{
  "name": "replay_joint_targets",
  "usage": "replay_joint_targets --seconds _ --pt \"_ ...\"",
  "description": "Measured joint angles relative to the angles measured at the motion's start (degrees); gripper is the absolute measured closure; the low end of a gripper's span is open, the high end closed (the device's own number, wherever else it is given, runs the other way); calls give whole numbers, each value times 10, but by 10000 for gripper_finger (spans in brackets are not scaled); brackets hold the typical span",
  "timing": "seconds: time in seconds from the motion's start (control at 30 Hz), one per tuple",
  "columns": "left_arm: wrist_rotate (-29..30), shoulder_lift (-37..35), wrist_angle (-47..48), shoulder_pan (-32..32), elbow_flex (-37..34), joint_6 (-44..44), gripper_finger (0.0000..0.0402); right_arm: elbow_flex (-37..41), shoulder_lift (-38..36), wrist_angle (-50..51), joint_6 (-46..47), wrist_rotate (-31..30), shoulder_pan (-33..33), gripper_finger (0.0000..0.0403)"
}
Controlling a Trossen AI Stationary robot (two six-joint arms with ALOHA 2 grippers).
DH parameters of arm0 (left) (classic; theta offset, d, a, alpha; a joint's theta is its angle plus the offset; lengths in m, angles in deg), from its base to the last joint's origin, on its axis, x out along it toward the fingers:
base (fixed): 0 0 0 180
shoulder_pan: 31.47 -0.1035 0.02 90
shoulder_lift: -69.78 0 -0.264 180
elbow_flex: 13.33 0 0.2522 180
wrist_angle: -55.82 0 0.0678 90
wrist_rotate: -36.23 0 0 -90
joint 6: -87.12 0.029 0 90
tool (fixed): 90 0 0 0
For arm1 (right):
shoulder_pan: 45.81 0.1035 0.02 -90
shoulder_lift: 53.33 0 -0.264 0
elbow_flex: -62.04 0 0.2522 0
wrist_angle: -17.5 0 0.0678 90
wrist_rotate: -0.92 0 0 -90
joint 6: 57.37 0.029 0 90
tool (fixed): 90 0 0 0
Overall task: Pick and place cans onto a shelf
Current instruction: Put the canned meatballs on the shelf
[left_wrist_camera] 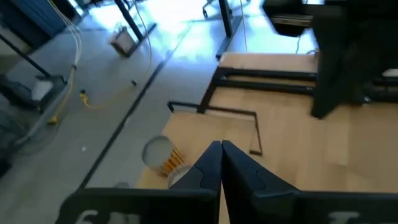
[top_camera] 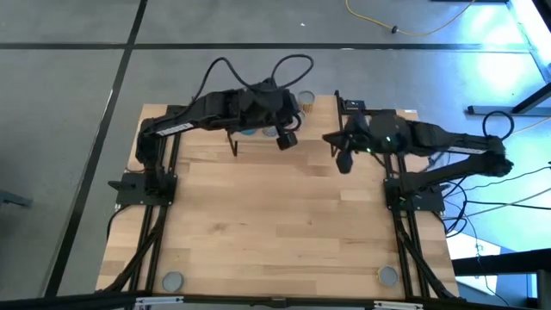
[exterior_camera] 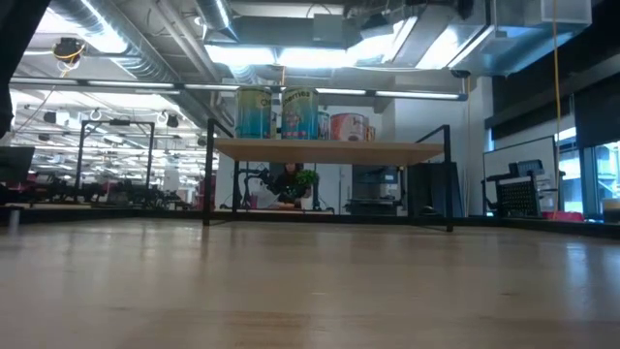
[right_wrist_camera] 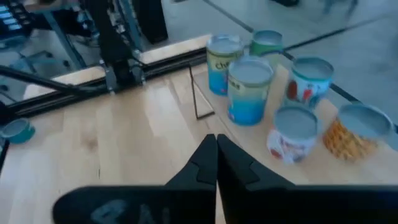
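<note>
— So, left to right: where are you?

— My left end effector (left_wrist_camera: 221,163), fingers together and empty, hovers over the shelf (right_wrist_camera: 305,165) at the tabletop's (top_camera: 284,232) far edge; my right end effector (right_wrist_camera: 216,155) is likewise closed, just beside it.

— And the cans (right_wrist_camera: 249,90)?

— Clustered on the shelf. Rigid, probably light, smooth-sided; I'd pinch across the middle. One blue label starts "che"; the rest is unreadable.

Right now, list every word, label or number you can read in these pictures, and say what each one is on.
"che": start of a word on the yellow band of a blue can on the shelf; the rest is out of sight.
Labels on the other cans: pictures and blurred print, unreadable.
White strip on the left arm: too small to read.
Nothing else legible.
</note>
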Motion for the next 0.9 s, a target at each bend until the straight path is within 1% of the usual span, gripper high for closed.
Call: replay_joint_targets --seconds 0.1,0.3,0.37,0.43,0.53,0.73,0.9 --pt "3 0 24 10 12 -19 401 0 20 -16 -26 68 -48 401" --pt "30 -5 27 33 27 -32 401 0 81 -36 -76 173 -129 402" --pt "40 -9 26 39 31 -38 401 0 106 -57 -92 205 -151 402" --pt "51 -16 34 45 33 -46 401 0 131 -78 -98 224 -172 402" --pt "67 -22 33 50 35 -51 401 -5 169 -102 -98 224 -202 402" --pt "75 -26 61 50 34 -86 401 -67 252 -85 -108 222 -250 402" --pt "75 -26 80 50 34 -91 401 -132 309 -3 -124 222 -264 402"
